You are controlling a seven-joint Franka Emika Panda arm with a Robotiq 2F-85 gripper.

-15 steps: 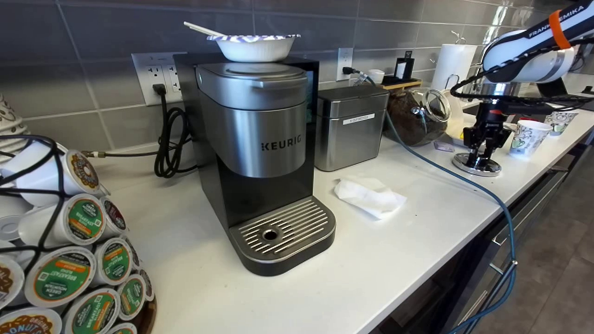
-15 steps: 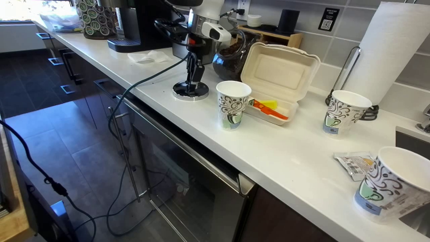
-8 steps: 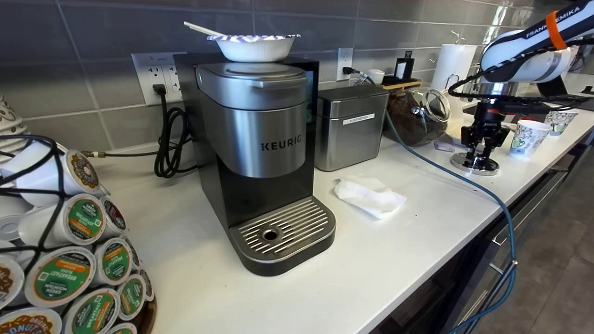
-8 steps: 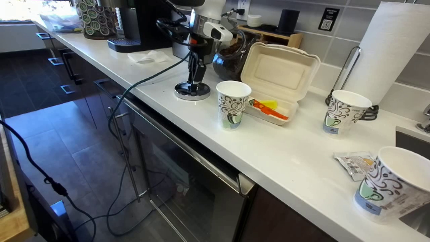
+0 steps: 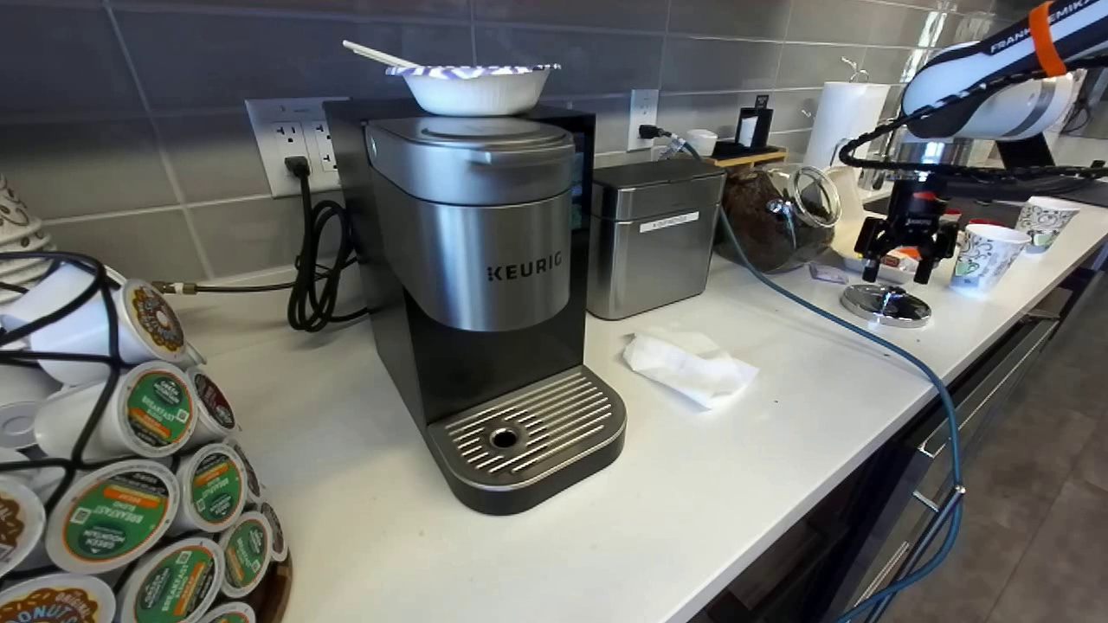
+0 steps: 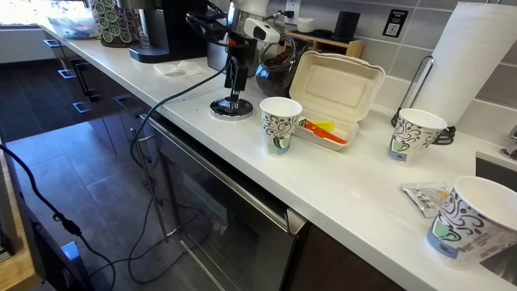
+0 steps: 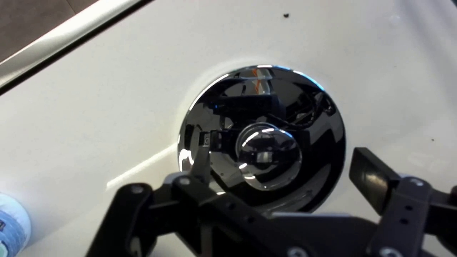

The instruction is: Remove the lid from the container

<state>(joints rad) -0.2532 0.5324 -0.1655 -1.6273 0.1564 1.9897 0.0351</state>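
Observation:
The lid (image 7: pixel 266 160) is a shiny chrome disc with a round knob, flat on the white counter in both exterior views. My gripper (image 5: pixel 897 273) is open just above it. In the wrist view the fingers (image 7: pixel 371 178) stand wide on either side of the knob, apart from it, with nothing held. Behind a paper cup stands the low pale container (image 6: pixel 319 142), its hinged top (image 6: pixel 339 81) raised. Yellow and orange-red items show inside it. A glass jar (image 6: pixel 268 83) with dark contents lies tilted beyond the lid, its mouth uncovered.
A patterned paper cup (image 6: pixel 278 129) stands close to the lid, and two more stand towards the sink. The coffee maker (image 5: pixel 485 242), a metal box (image 5: pixel 658 251) and a crumpled napkin (image 5: pixel 690 365) are also on the counter. A blue cable (image 5: pixel 831 305) runs across it.
The lid shifted slightly on the counter with my gripper shut on its knob. Since then the fingers have spread and the gripper has risen, leaving the lid on the counter.

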